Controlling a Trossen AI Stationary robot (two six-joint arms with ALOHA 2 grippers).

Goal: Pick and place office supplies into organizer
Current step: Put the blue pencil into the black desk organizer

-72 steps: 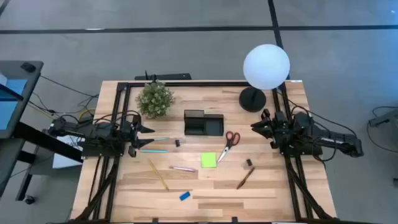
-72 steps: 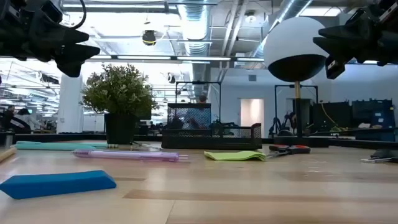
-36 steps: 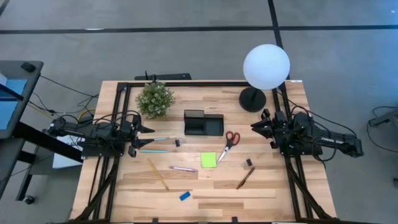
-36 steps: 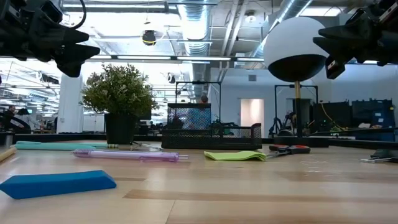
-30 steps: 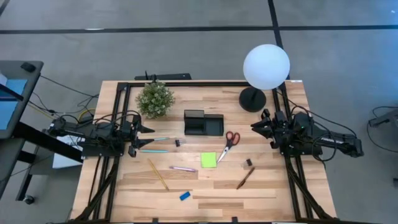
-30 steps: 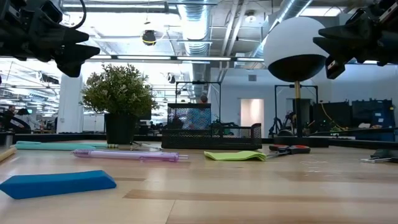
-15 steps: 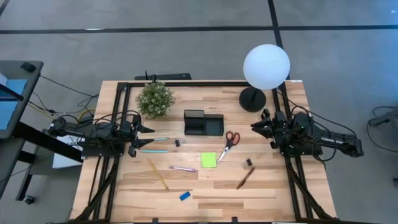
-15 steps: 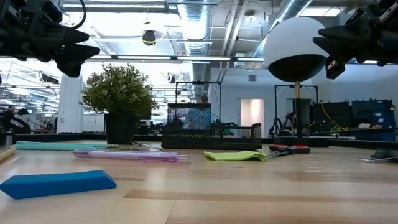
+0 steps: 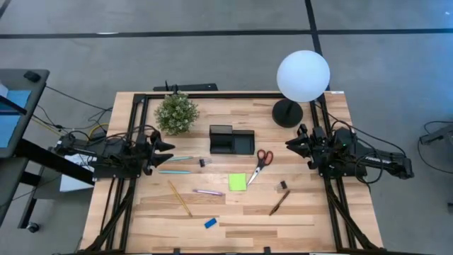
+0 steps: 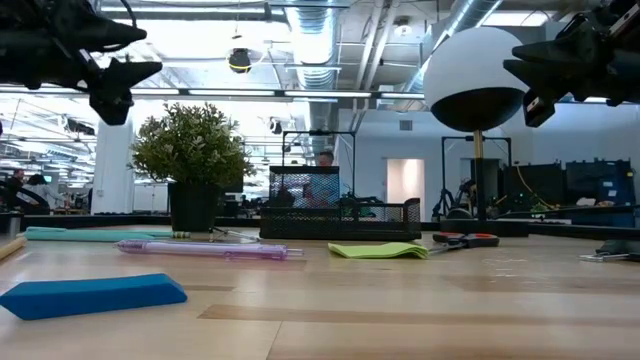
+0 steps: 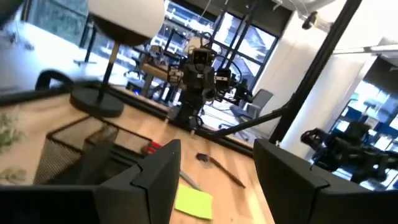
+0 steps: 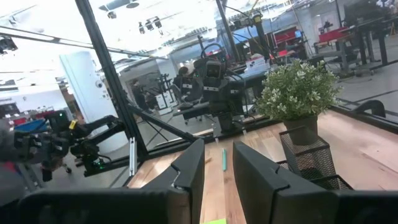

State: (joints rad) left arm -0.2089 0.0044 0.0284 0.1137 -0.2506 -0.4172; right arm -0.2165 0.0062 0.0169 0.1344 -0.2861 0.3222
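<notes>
Only the left claw [image 9: 164, 146] shifted a bit, fingers wide apart; right claw [image 9: 291, 145] narrowly apart, empty. Nothing's packed: scissors [image 9: 260, 161], sticky pad [image 9: 237, 183], pens still on counter [image 9: 233, 219], 6 o'clock of organizer [image 9: 231, 140].

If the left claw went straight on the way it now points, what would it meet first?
Probably the organizer. The left claw stands open above the table, pointing across toward it, and the mesh tray lies nearest ahead in its wrist view. Height is unclear, so it might pass over the tray.
</notes>
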